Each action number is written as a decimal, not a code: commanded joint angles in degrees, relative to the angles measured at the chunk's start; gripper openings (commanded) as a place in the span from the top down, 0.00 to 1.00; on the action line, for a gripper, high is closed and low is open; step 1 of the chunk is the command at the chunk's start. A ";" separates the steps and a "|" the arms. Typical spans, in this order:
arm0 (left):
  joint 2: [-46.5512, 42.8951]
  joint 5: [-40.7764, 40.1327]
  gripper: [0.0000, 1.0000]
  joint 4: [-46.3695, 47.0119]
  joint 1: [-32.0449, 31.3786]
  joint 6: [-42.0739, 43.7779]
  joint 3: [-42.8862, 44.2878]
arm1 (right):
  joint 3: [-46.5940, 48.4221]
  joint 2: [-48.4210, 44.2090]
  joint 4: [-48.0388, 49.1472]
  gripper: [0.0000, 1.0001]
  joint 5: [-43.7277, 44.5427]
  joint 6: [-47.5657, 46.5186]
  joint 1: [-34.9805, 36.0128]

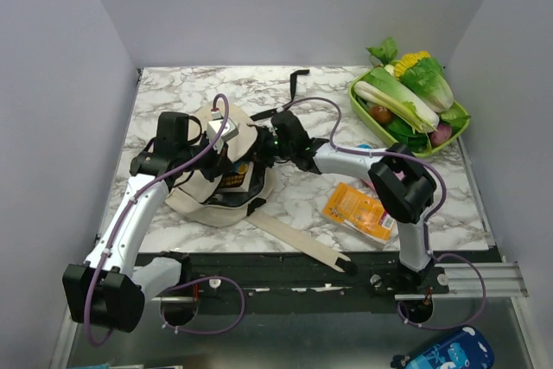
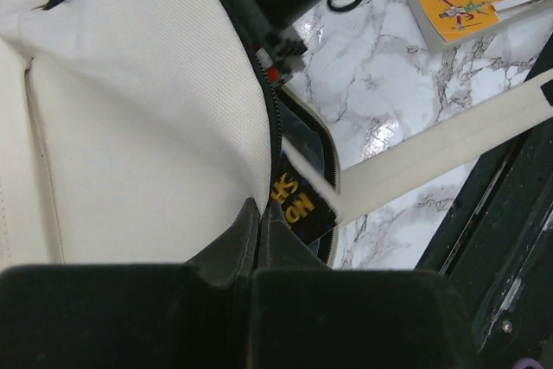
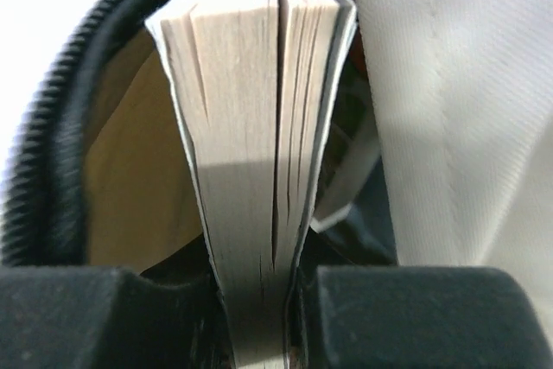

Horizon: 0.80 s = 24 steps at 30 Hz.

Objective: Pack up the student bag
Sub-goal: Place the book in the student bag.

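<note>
top, left-wrist and right-wrist views. the student bag [image 1: 207,200], a soft cream-beige fabric backpack with black trim, lies slumped on the white grey-veined marble desk [image 1: 298,196], left of centre, with its zipped mouth turned toward the right arm. the left claw [image 2: 252,270] is pinched shut on a fold of cream fabric at the zip edge, holding that lip up. the right claw [image 3: 259,317] is narrow, clamped on a thick pale-paged paperback book [image 3: 251,127] whose fore-edge faces the wrist camera. the book's long axis runs straight out from the claw and into the opening, between the black coiled zip [image 3: 52,127] on one side and a cream panel on the other. the bag thus lies directly ahead of the right claw and in contact with the left one; the right arm carries the load. by judgement the step in hand is insertion, and the coming push depends on keeping the book in line with the slot. a dark item with yellow lettering [image 2: 294,200] already shows in the mouth. a long beige strap [image 1: 298,242] trails toward the near edge. an orange-covered book [image 1: 358,211] lies near the right arm, and a lime-green tray [image 1: 353,97] of vegetables sits at the far right corner. plain pale grey walls [image 1: 302,6] enclose the desk.
</note>
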 commanded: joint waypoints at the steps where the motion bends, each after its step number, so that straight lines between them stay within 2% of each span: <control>1: -1.68 6.24 1.00 -0.72 -0.37 -0.47 0.04 | 9.41 4.01 -3.00 0.91 13.17 1.70 4.46; 3: -1.77 6.86 1.00 -0.63 -0.37 -0.56 -0.05 | 11.36 6.11 -4.43 0.74 13.90 0.91 5.69; 4: -1.77 6.95 1.00 -0.63 -0.37 -0.73 0.04 | 14.07 6.82 -8.70 0.58 13.55 0.47 5.87; 7: -1.95 7.04 1.00 -0.37 -0.37 -0.82 -0.05 | 14.80 6.40 -14.35 0.41 13.98 -3.04 5.87; 9: -1.95 6.86 1.00 -0.28 -0.37 -0.82 -0.14 | 14.27 5.60 -16.55 0.37 14.25 -6.37 5.70; 10: -1.86 6.77 1.00 -0.10 -0.37 -0.73 -0.14 | 14.88 5.25 -20.57 0.34 14.77 -7.96 5.70; 14: -1.60 6.42 1.00 0.07 -0.37 -0.56 -0.31 | 13.58 2.98 -25.45 0.32 15.74 -12.27 5.79; 24: -0.81 5.98 1.00 0.51 -0.37 -1.17 0.39 | 11.28 1.03 -29.31 0.43 15.66 -18.25 6.23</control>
